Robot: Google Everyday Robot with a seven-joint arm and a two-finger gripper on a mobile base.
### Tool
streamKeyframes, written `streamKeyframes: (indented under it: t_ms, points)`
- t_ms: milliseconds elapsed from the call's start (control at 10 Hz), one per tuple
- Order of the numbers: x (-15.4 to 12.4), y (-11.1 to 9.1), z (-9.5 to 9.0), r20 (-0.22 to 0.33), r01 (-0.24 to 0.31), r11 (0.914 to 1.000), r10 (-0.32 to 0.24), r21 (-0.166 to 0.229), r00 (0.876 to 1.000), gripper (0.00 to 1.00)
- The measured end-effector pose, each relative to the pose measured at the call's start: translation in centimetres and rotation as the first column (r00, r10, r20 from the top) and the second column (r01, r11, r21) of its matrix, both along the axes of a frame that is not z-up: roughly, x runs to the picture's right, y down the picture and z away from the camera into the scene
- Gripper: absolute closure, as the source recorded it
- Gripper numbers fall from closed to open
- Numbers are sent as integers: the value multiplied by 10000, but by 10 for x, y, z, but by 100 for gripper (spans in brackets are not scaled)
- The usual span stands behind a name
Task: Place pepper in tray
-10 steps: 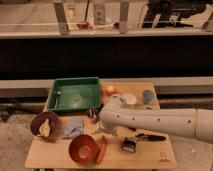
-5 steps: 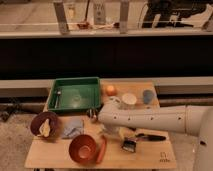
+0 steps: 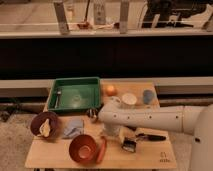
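Observation:
The pepper (image 3: 102, 150) is long and red. It lies on the wooden table at the front, against the right side of the round orange bowl (image 3: 82, 148). The green tray (image 3: 75, 86) sits at the table's back left and holds a small utensil and a clear item. My white arm reaches in from the right across the middle of the table. My gripper (image 3: 107, 131) hangs down from the arm's left end, just above and behind the pepper's far end. The pepper is not lifted.
A brown bowl with a banana (image 3: 44, 125) and a blue cloth (image 3: 74, 127) lie at the left front. A small dark object (image 3: 91, 113) sits by the arm's end. An orange fruit (image 3: 110, 90), a white cup (image 3: 129, 100) and a blue cup (image 3: 148, 96) stand behind. A black tool (image 3: 131, 145) lies at the right front.
My arm's left end has shifted a little to the left, toward the small dark object. The pepper and the other things have not moved.

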State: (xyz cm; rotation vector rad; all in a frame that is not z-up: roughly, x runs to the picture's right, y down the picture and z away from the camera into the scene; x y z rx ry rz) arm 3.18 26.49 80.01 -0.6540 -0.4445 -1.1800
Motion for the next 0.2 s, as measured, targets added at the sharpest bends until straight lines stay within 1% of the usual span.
streamKeyframes:
  t_ms: [100, 200]
  points:
    - [-2, 3, -3, -89, -109, 9999, 109, -25, 9999, 20]
    - [-5, 6, -7, -52, -348, 9993, 348, -124, 9994, 21]
